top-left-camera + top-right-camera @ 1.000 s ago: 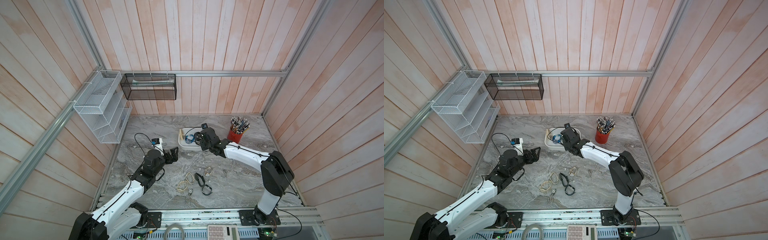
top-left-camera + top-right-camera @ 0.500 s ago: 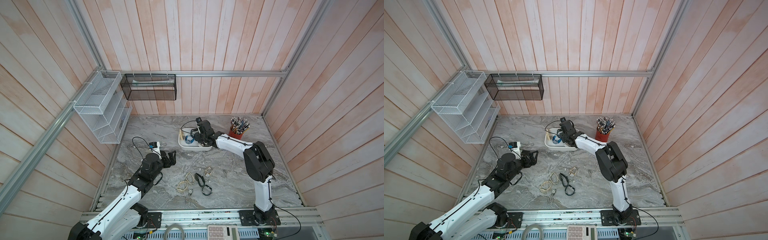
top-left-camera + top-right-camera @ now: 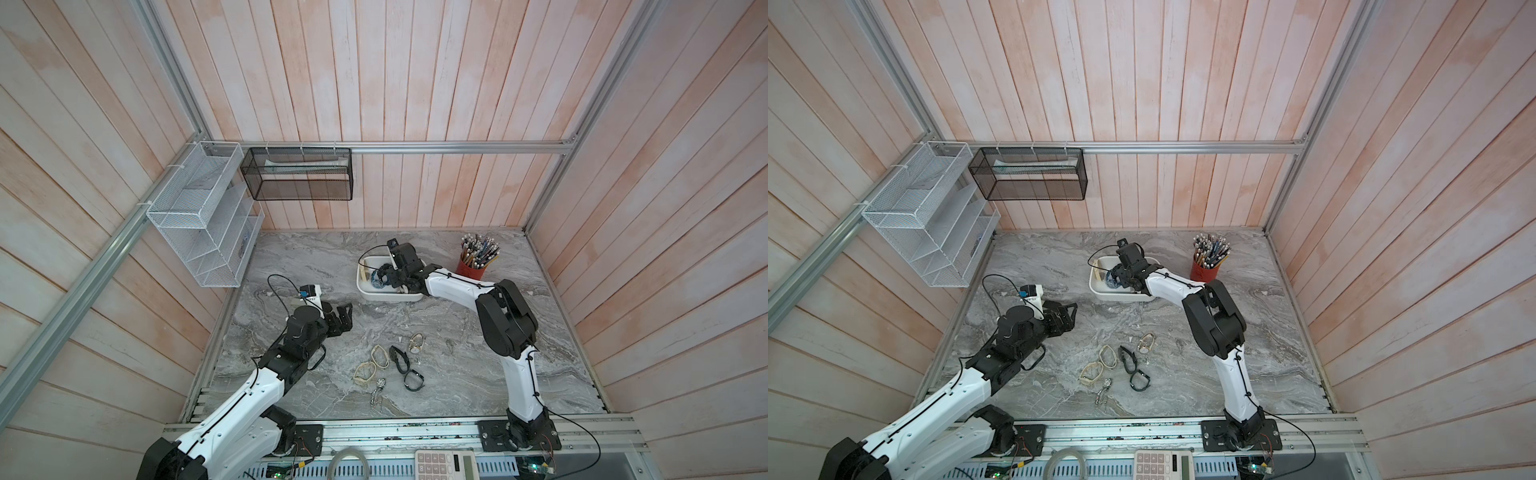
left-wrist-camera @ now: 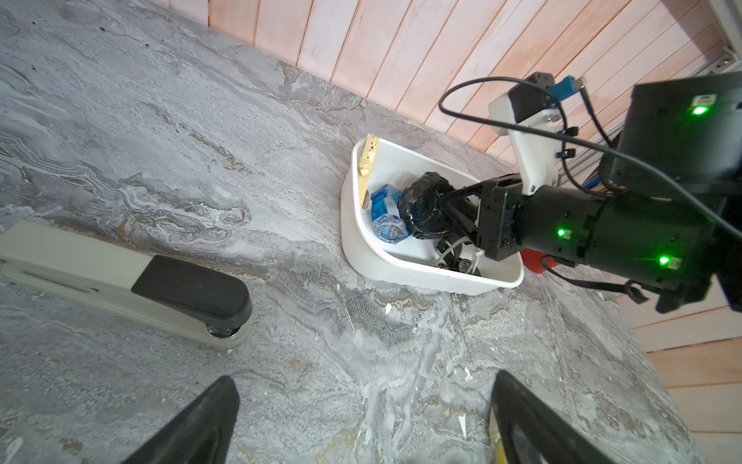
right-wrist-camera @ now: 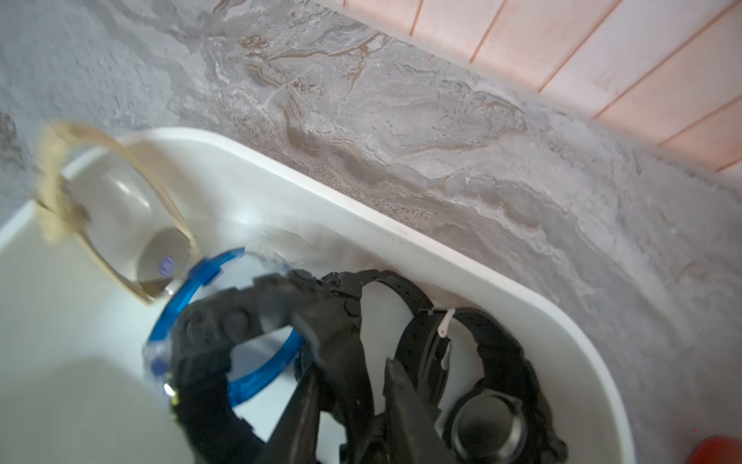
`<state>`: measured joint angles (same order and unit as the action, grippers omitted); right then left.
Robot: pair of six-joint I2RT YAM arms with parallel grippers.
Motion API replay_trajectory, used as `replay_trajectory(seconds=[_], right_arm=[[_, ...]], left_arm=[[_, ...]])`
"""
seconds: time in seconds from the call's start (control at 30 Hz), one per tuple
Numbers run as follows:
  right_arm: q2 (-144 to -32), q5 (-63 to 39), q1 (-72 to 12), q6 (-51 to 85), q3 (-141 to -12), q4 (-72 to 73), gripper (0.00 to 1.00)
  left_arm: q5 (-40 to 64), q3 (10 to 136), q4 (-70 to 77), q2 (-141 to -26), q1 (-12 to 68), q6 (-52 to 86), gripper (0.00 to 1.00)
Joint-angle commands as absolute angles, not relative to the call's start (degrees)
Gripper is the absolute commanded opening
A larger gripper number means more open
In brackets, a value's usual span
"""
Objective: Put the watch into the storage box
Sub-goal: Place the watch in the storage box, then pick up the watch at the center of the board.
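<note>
Noted a calculator (image 3: pixel 446 465) at the near edge. Found loose watches (image 3: pixel 398 358) beyond it on the veined grey marble table (image 3: pixel 457 374): looped tan straps, matte black rubbery ones, one metal-link piece. Saw the left gripper (image 3: pixel 347 319) further in over bare table, jaws spread wide, empty, a long grey-and-black stapler (image 4: pixel 120 281) near it. Placed the step at the release: found the right gripper (image 5: pixel 350 363) inside the box (image 3: pixel 386 296), fingers slightly parted with the black strap of the watch (image 4: pixel 425 205) between them. Could not tell whether the pinch held or had let go. Put the watch inside the box, chunky ribbed case atop a clear blue watch (image 4: pixel 387 219), a tan strap (image 4: pixel 368 160) draped over the rim, another black watch (image 5: pixel 486 422) alongside. Took the box for smooth white plastic, shallow, round-cornered. Judged the next move to call for wider jaws and a straight lift clear of the straps, lest a loop snag a finger. Saw a red cup (image 3: pixel 471 272) of pens behind, then a black mesh basket (image 3: pixel 297 174) and white rack (image 3: pixel 199 232) on the wall.
</note>
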<state>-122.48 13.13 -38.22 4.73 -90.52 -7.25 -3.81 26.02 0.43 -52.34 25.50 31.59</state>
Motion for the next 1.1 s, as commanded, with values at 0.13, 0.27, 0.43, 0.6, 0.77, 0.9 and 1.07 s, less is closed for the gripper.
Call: replay_trajectory(seconds=[0.13,0.27,0.43,0.6,0.77,0.9,1.07], right_arm=[[-110.21,4.5,-34.94,10.59,-86.74,-3.05,0.63],[-100.69,-1.34,-31.26,16.18,-75.17,3.98,0.71],[-89.42,-2.06,-30.44,17.45,-57.08,15.95,0.82],[-84.42,-0.46,-30.41,19.98,-48.71,21.32,0.83],[-86.31,1.77,-30.3,20.71,-51.88,18.54,0.83],[-87.94,2.6,-30.23,20.03,-53.37,17.69,0.83],[-89.09,2.08,-30.1,20.43,-53.97,17.22,0.83]], left_arm=[[-2.2,25.52,3.88,-53.75,25.4,32.62,0.99],[-0.87,25.56,4.77,-55.09,25.32,33.14,0.99],[0.58,24.91,7.71,-56.63,25.39,34.1,0.99],[2.89,26.41,7.73,-60.23,25.41,32.71,0.92],[4.3,26.2,4.76,-59.25,26.61,33.82,0.81],[2.04,24.81,0.9,-57.21,30.08,34.59,0.74],[-0.85,24.96,-6.7,-56.28,37.28,37.71,0.63]])
